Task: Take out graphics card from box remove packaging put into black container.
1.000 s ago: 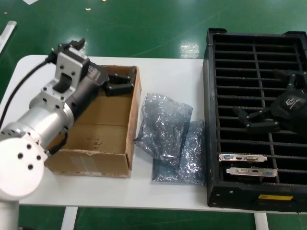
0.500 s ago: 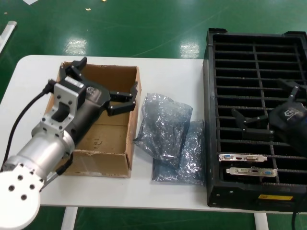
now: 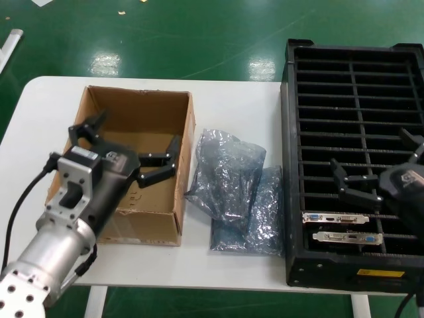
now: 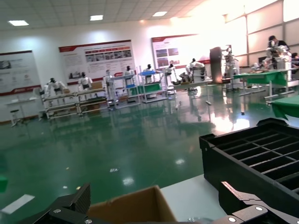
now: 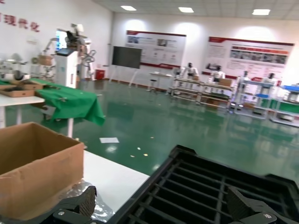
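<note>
White tabletop [image 3: 225, 99] on a green shop floor carried your work. Two thin dark graphics cards with silver port brackets [image 3: 335, 218] already stood in the near slots of the slotted black plastic crate [image 3: 289, 165], and crinkly grey antistatic bags [image 3: 228, 173] lay emptied between it and the brown cardboard box [image 3: 187, 142]. That box looked empty, so little seemed left to do. Your left gripper [image 3: 126, 149] hung over the box, jaws spread and empty; your right gripper [image 3: 381, 172] hovered open above the crate, just behind the cards.
</note>
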You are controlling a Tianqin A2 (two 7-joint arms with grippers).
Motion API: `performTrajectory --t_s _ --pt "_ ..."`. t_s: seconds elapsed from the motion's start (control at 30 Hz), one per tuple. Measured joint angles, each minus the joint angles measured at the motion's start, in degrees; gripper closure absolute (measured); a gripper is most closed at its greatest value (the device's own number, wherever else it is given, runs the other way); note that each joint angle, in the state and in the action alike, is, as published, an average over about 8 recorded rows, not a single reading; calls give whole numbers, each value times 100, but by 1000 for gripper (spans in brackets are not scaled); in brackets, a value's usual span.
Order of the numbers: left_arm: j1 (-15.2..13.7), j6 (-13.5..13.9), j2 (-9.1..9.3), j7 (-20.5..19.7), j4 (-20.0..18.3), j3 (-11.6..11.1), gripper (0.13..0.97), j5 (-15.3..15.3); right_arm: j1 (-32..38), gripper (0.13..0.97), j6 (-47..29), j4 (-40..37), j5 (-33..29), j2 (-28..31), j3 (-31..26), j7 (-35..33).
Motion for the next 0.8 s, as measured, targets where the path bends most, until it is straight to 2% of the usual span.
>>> performTrajectory --t_s 0.7,0.8 --pt "1141 -1345 -226 1495 116 155 132 -2245 -1158 129 1516 298 708 -518 153 -615" --pt "1223 -1442 -242 1602 125 167 132 -2406 -1241 129 1625 319 759 -555 163 -660"
